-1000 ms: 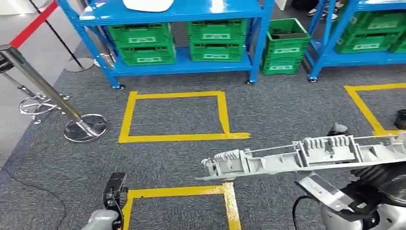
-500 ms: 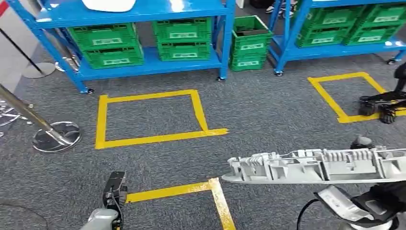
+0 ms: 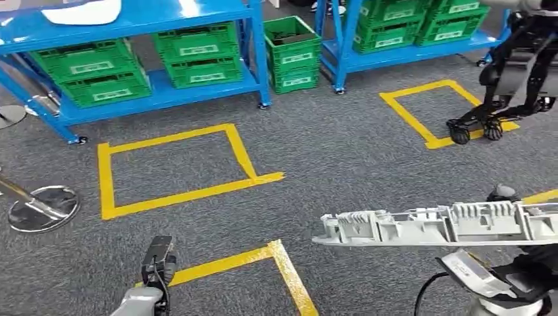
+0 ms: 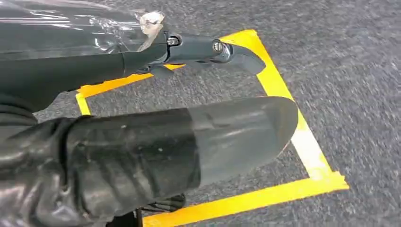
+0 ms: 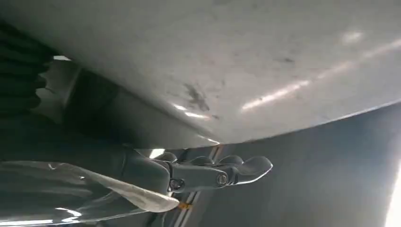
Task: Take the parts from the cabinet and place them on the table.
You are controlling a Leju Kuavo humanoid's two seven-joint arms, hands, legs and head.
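A long grey plastic part (image 3: 434, 226) with ribs and clips lies level across the lower right of the head view, carried by my right hand (image 3: 526, 263), which sits under its right end. The right wrist view has the part's smooth underside (image 5: 246, 61) close above the hand's dark fingers (image 5: 213, 176). My left hand (image 3: 156, 266) hangs low at the lower left, holding nothing; its thumb (image 4: 189, 142) and fingers (image 4: 208, 49) are apart over the carpet. A white part (image 3: 85, 12) lies on the blue cabinet's top shelf (image 3: 197, 13).
Blue racks (image 3: 164, 92) hold green crates (image 3: 197, 52), with one more crate stack (image 3: 293, 52) on the floor between them. Yellow tape squares (image 3: 171, 164) mark the grey carpet. Another robot (image 3: 520, 72) stands at the far right. A chrome post base (image 3: 43, 207) sits at the left.
The camera has turned right, so the racks and tape squares slid left and another robot came into view. The grey part stays in my right hand; the left hand hangs as before.
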